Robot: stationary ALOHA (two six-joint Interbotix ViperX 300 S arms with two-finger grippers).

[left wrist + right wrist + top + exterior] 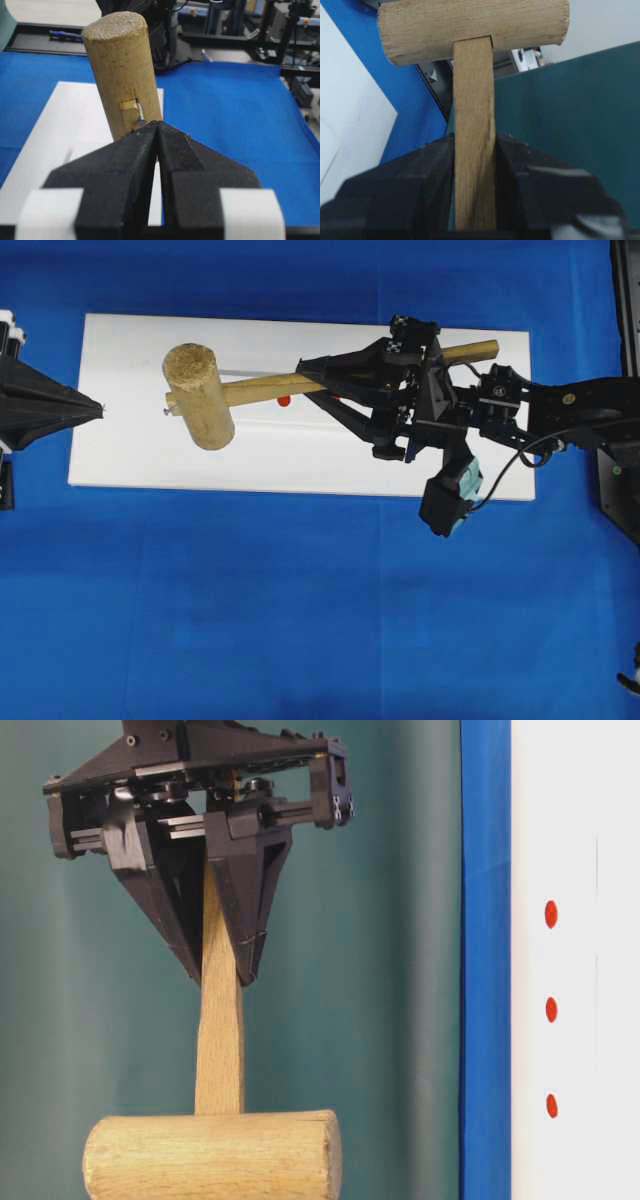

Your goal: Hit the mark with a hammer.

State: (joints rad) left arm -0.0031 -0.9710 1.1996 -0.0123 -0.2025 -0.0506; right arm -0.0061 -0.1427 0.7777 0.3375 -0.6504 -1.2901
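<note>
The hammer, a light wooden mallet, is held above the white board (300, 465). Its thick head (198, 395) is over the board's left part and its handle (265, 390) runs right. My right gripper (312, 383) is shut on the handle at mid-length; the right wrist view shows the handle (473, 100) pinched between both fingers below the head (470, 27). A red mark (284, 400) shows just under the handle. Three red marks (551, 1009) sit in a row in the table-level view. My left gripper (100, 410) is shut and empty at the board's left edge, pointing at the head (122, 75).
Blue cloth (300, 620) covers the table around the board. A small bent nail (140, 115) sticks out of the head's side near the left fingertips. Black frame parts (625, 300) stand at the right edge. A teal backdrop (390, 970) is behind the hammer.
</note>
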